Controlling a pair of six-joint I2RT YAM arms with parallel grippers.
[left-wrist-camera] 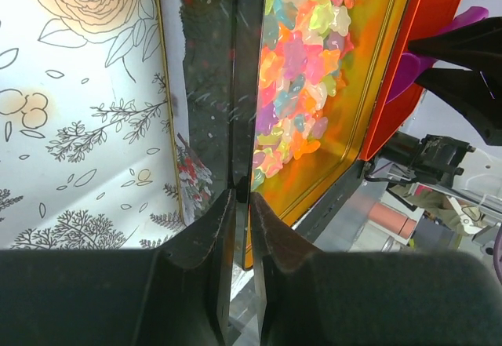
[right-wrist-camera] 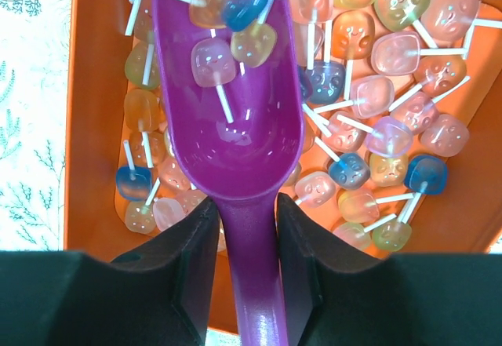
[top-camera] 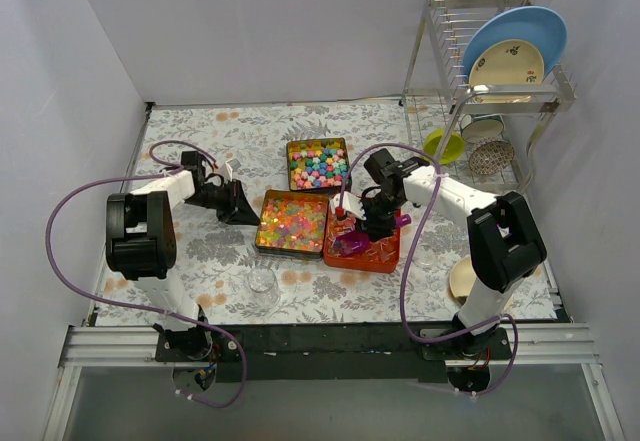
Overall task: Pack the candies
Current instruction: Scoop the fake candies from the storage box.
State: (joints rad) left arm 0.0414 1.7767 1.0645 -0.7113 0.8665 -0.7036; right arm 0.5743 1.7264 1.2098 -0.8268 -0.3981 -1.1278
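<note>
My right gripper [top-camera: 375, 226] [right-wrist-camera: 245, 203] is shut on the handle of a purple scoop [right-wrist-camera: 231, 103]. The scoop lies in the orange tray [right-wrist-camera: 94, 87] and holds a few clear lollipop candies [right-wrist-camera: 212, 57]. Several more lie round it [right-wrist-camera: 369, 95]. My left gripper [top-camera: 238, 205] [left-wrist-camera: 241, 198] is shut on the left wall of the middle tin [top-camera: 262, 223] [left-wrist-camera: 245, 87], which holds orange and pink jelly candies [left-wrist-camera: 302, 71]. A third tin [top-camera: 318, 164] behind holds pastel candies.
A dish rack [top-camera: 490, 81] with plates and bowls stands at the back right. A clear glass [top-camera: 262, 283] stands near the front, another glass [top-camera: 425, 253] right of the orange tray, and a small plate [top-camera: 465, 279] by the right arm's base.
</note>
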